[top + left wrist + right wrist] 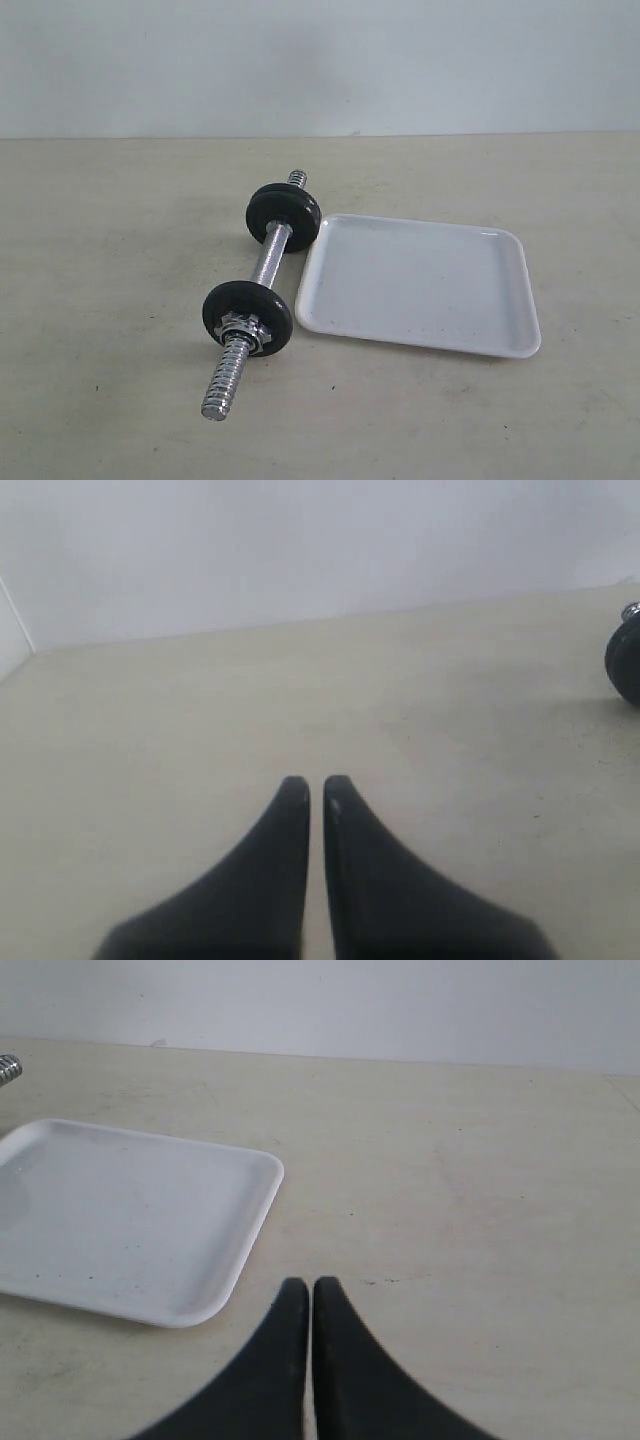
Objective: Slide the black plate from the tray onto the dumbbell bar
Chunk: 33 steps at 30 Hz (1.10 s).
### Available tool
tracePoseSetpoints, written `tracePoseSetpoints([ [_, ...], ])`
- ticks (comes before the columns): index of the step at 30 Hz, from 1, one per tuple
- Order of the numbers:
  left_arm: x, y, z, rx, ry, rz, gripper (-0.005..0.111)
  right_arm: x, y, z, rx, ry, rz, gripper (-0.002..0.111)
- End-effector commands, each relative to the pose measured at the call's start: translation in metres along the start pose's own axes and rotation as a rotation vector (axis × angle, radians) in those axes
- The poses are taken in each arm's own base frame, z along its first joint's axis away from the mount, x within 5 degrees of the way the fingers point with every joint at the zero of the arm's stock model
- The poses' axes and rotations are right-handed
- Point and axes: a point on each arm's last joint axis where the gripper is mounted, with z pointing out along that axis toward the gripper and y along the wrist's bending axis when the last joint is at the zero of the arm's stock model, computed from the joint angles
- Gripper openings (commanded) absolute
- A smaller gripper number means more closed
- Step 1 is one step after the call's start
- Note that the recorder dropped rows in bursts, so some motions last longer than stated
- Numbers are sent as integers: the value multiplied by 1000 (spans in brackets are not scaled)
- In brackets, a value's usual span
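Observation:
The dumbbell bar [268, 262] lies slantwise on the table, just left of the white tray [420, 285]. Nothing lies in the tray, and I cannot single out the black plate. Near the bar's far end sits a single black disc. A single black disc [240, 312] with a chrome collar [246, 328] sits near the front end. Neither arm shows in the exterior view. My left gripper [316, 785] hovers shut over bare table, with a disc edge [625, 665] far off. My right gripper [305, 1288] is shut beside the tray [130, 1220].
A pale wall [320, 60] closes off the back of the beige table [110, 240]. The bar's threaded front end [224, 382] sticks out toward the table's front. Its other threaded tip [8, 1068] shows beyond the tray in the right wrist view.

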Motion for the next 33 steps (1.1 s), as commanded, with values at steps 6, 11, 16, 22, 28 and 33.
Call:
tracePoseSetpoints([
  [6,-2,0,0,-3,-25,-6,4,-1,0,0,0,-10,-3,0],
  [11,-2,0,0,-3,-23,-8,4,-1,0,0,0,-10,-3,0],
  [16,-1,0,0,-4,-13,-15,4,-1,0,0,0,-10,-3,0],
  [22,-1,1,0,-11,-10,-30,4,-1,0,0,0,-10,-3,0],
  [28,0,1,0,-10,-5,-34,4,-1,0,0,0,-10,-3,0],
  [33,0,1,0,-16,-4,-17,4,-1,0,0,0,-10,-3,0],
])
